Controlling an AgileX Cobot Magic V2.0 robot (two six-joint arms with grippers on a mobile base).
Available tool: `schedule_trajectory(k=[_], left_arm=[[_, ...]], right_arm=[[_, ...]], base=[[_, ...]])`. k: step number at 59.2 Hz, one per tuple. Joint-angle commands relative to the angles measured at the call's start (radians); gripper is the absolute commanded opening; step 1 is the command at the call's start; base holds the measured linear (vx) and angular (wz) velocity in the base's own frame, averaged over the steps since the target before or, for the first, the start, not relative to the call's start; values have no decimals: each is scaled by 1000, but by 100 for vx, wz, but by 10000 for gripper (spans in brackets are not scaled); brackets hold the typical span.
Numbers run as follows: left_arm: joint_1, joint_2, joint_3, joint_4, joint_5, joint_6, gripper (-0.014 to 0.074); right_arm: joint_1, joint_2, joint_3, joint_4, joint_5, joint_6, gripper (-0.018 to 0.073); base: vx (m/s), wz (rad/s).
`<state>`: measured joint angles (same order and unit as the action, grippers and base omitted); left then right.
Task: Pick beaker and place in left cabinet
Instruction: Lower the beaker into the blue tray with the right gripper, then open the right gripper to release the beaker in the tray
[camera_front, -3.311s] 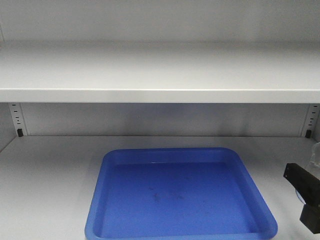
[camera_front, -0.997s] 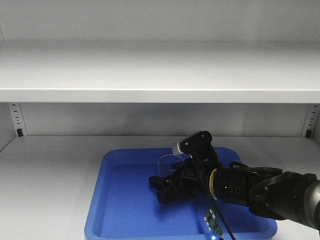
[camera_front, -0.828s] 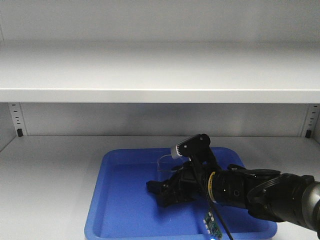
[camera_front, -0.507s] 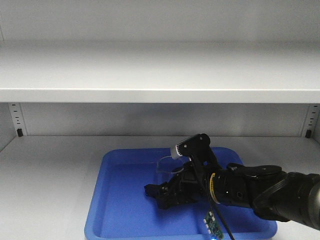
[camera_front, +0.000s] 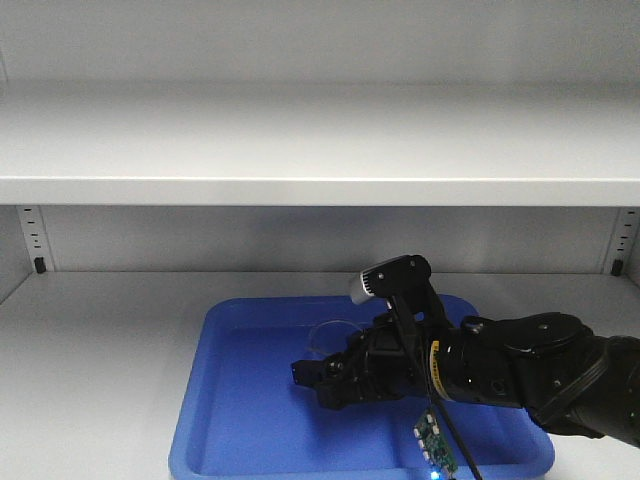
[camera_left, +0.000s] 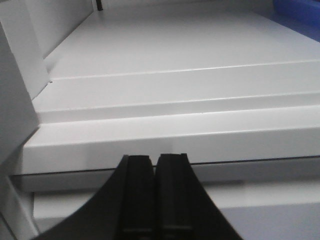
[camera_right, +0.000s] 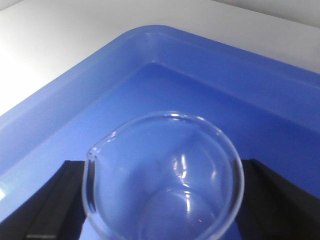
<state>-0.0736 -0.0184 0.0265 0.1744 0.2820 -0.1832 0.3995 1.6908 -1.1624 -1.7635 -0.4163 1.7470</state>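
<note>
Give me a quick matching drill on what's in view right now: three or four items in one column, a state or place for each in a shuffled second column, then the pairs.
Items:
1. beaker
2. blue tray
3. left gripper
4. right gripper

States or places:
A. jaws together, holding nothing, in front of the shelf edge
B. lying on the lower shelf of the left cabinet
C. clear glass, upright between two black jaws
D. over the tray, jaws on either side of the glass

Pairs: 1-C, 2-B, 3-A, 4-D
</note>
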Motion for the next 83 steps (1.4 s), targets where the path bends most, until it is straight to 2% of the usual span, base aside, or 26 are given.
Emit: schedule_trajectory(k=[1, 61, 67, 71, 79, 83], left_arm=[[0, -9, -11, 0, -83, -4, 4], [0, -9, -11, 0, -83, -4, 4], [0, -9, -11, 0, -83, -4, 4], [0, -9, -11, 0, -83, -4, 4], [0, -9, -11, 0, -83, -4, 4], [0, -9, -11, 0, -83, -4, 4]], right_arm=[[-3, -52, -24, -35, 10, 2, 578], [-3, -169, -27, -35, 44, -10, 561], [-3, -193, -23, -35, 44, -7, 492], [-3, -211, -17, -35, 44, 3, 404], [-3, -256, 40, -35, 86, 12, 167], [-3, -285, 95, -35, 115, 12, 0]], base=[[0, 0], [0, 0], [0, 0], [0, 0], [0, 0], [0, 0]])
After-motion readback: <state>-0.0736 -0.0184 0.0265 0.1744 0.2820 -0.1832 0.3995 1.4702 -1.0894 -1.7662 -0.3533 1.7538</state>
